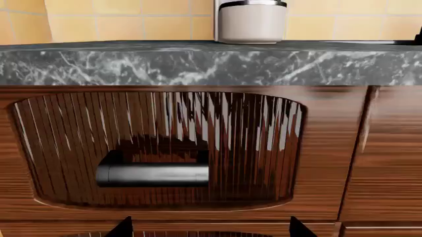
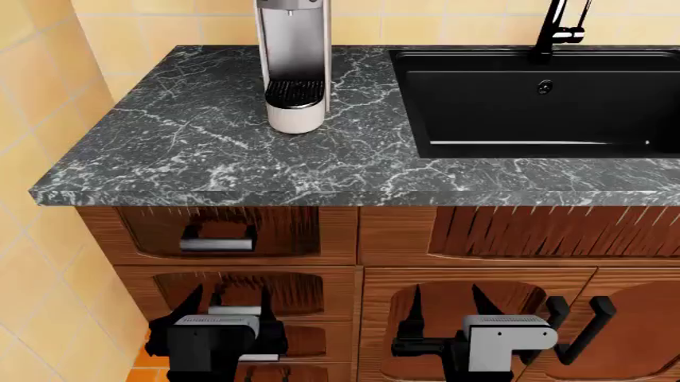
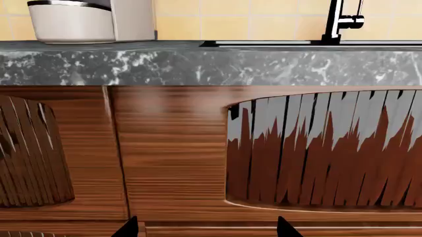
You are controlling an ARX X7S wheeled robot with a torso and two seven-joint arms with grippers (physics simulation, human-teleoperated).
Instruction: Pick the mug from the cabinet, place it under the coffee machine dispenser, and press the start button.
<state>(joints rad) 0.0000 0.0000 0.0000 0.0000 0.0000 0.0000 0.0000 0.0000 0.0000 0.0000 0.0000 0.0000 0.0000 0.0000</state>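
Note:
The mug is out of view; the wooden cabinet fronts are shut. The coffee machine (image 2: 293, 64), slim and silver-grey with a white rounded base and black drip tray, stands on the marble counter (image 2: 212, 151) left of the sink. Its base also shows in the left wrist view (image 1: 252, 22) and the right wrist view (image 3: 72, 22). My left gripper (image 2: 229, 306) is open and empty, held low in front of the left drawers. My right gripper (image 2: 445, 306) is open and empty before the cabinet door under the sink. Only the fingertips show in the wrist views (image 1: 125, 228) (image 3: 129, 228).
A black sink (image 2: 531, 95) with a dark tap (image 2: 561, 24) is set in the counter's right part. The top left drawer has a grey bar handle (image 2: 216, 243), also in the left wrist view (image 1: 153, 174). A black handle (image 2: 588, 326) sticks out at lower right. Yellow tiled wall at left.

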